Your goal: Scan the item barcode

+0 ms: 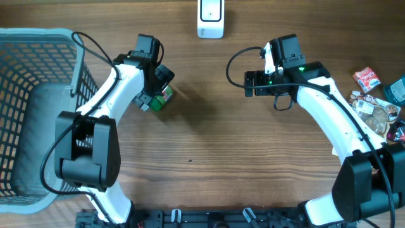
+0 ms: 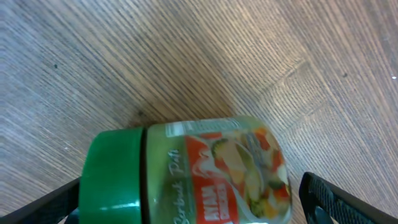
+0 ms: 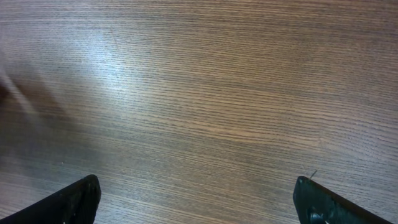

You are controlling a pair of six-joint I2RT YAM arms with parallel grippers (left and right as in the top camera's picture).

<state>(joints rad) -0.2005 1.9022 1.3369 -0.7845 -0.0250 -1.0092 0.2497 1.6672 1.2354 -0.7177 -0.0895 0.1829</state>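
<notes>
Lying on the counter (image 1: 209, 145): a small jar (image 1: 161, 98) on its side, with a green lid (image 2: 112, 177) and a food picture on its label.
Jar's place: left of the middle, between the basket and the scanner, well apart from both.
Left jaws: spread wide and released, one on each side of the jar, which sits between them on the wood.
Right jaws: spread wide and released, grasping nothing, over bare wood.
Scanner (image 1: 211, 19): white, at the far edge of the counter, near the middle.
Basket (image 1: 38, 82): grey, at the left side.
Packets (image 1: 373, 101): a little heap at the right edge.
</notes>
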